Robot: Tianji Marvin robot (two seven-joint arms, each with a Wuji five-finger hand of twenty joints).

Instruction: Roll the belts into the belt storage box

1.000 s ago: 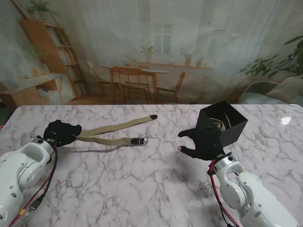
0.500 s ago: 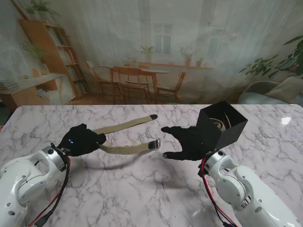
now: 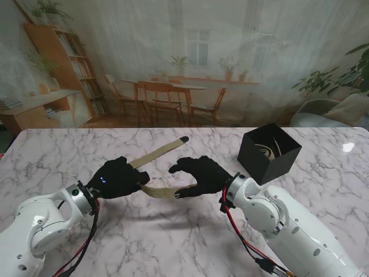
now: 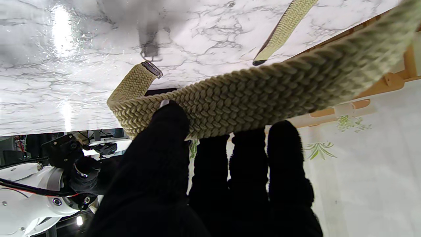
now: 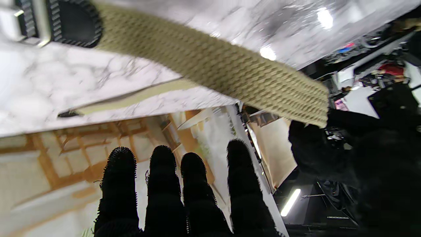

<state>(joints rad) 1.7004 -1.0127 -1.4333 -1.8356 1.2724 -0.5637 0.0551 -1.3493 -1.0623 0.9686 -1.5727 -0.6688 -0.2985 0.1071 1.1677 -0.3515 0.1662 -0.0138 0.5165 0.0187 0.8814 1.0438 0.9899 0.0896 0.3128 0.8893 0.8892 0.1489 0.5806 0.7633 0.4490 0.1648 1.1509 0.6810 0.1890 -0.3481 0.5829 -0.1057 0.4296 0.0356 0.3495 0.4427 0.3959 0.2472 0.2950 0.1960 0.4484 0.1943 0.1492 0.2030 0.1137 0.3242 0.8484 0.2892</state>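
A tan woven belt is folded in my left hand, which is shut on it, thumb pressing the weave against the fingers. One leg runs far across the table to its dark tip. The other leg hangs above the table toward my right hand, whose open, spread fingers curve over the buckle end. In the right wrist view the belt and its buckle pass apart from the straight fingers. The black storage box stands far right with a rolled belt inside.
The marble table stretches bare between me and the hands. The box sits near the table's far right part, a hand's width from my right forearm. A printed room backdrop hangs beyond the far edge.
My left hand has carried the belt fold rightward and nearer to me. My right hand left the box and swung left to the belt's buckle end. The belt's far tip slid slightly.
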